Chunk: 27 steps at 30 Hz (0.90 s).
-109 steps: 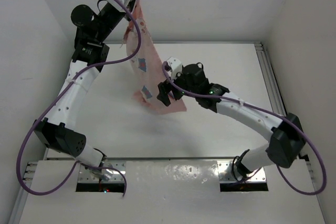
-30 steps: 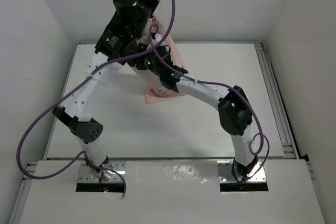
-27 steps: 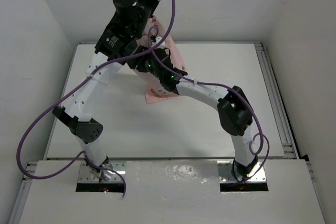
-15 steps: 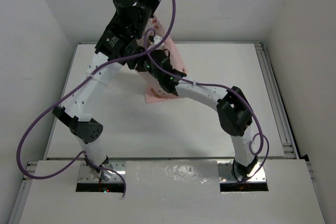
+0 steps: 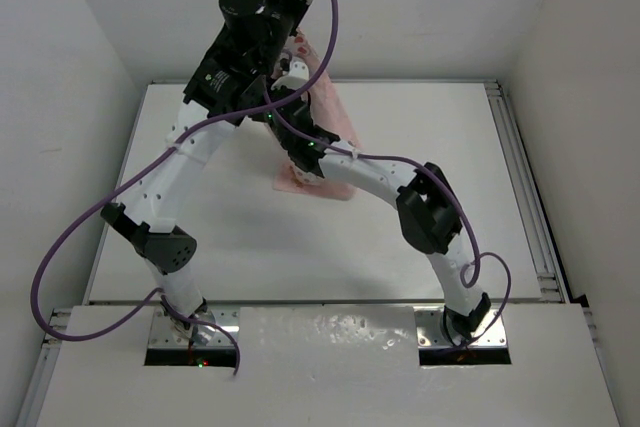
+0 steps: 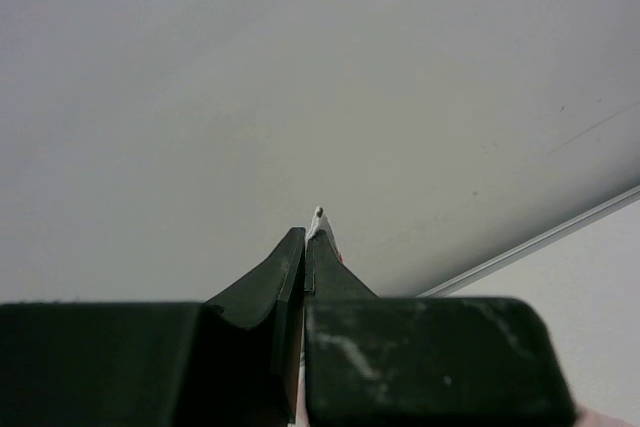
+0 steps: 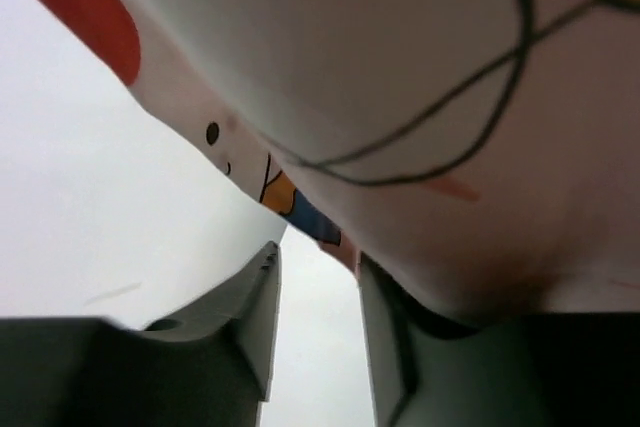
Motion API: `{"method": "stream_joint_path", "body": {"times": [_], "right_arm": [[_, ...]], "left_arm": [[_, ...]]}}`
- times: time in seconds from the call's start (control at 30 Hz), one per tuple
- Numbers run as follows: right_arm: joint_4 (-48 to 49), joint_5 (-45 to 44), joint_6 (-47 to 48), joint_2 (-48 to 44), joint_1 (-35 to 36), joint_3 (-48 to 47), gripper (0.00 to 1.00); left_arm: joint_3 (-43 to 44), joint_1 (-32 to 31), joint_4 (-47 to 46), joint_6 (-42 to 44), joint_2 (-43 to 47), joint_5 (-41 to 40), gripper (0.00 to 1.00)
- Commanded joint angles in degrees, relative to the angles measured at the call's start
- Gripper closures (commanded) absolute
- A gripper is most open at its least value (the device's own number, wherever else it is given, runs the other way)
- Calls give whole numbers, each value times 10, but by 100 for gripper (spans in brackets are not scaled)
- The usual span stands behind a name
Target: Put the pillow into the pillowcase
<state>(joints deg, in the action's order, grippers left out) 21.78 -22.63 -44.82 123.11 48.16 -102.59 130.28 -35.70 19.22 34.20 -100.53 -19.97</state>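
Ana: Since a second ago the right arm (image 5: 380, 169) has folded its elbow in toward the middle of the surface (image 5: 470, 167) and pushed its wrist higher up the hanging pillowcase (image 5: 333, 119). The left arm (image 5: 170, 167) has barely shifted.

Ben: Where does the case hang?

Ana: Over the far edge, a little left of the middle, with its lower end resting on the surface. The left jaws are fully closed on its top edge, and a sliver of cloth pokes out at their tips in the left wrist view.

Ben: And the pillow?

Ana: No olive fabric shows anywhere. The case bulges plumply in the right wrist view, so I judge the pillow is already inside, but I cannot see it.

Ben: The right jaws?

Ana: Partly open, with a clear gap between the fingers (image 7: 255, 317). Printed cloth presses against one finger, but I see nothing pinched.

Ben: So which step?

Ana: Settling, I think. The pillow has to drop to the bottom and the mouth needs tidying. Next, the right jaws should close on the loose edge near the left's pinch, without catching the pillow beneath.

Ben: Pose?

Ana: Left arm reared up, wrist above the far edge, pointing at the back wall (image 6: 300, 67). Right arm reaching long across, wrist tucked under the left's.
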Motion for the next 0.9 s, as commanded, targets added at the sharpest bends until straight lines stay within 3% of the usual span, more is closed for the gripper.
{"method": "stream_joint_path", "body": {"times": [0.0,0.07,0.1,0.13,0.17,0.3,0.4,0.57,0.6,0.67,0.8,0.87], "right_arm": [[15,-59,3,18,0,-51,65],[12,-72,6,28,-2,-69,80],[6,-80,14,32,-2,-75,80],[2,-88,17,33,-1,-87,96],[-4,-93,21,32,-2,-89,100],[25,-73,92,0,-4,-63,100],[76,-24,123,-68,-6,25,100],[137,65,110,-195,-36,228,100],[145,94,98,-260,-53,305,100],[152,143,85,-304,-83,353,100],[111,221,106,-383,-135,414,100],[31,242,152,-392,-139,393,100]], "left_arm": [[14,-13,-75,-4,27,4,100],[13,-14,-70,-6,28,3,100],[13,-14,-68,-6,29,2,100],[13,-14,-67,-8,29,0,100],[12,-14,-66,-7,29,-2,100],[6,-4,-64,3,31,-9,100],[-19,27,-82,9,35,-15,100],[-24,94,-80,14,32,-10,100],[-27,105,-72,15,35,-6,100],[-29,115,-60,15,38,-1,100],[-24,124,-27,10,39,12,100],[-11,117,-6,0,38,23,100]]}}
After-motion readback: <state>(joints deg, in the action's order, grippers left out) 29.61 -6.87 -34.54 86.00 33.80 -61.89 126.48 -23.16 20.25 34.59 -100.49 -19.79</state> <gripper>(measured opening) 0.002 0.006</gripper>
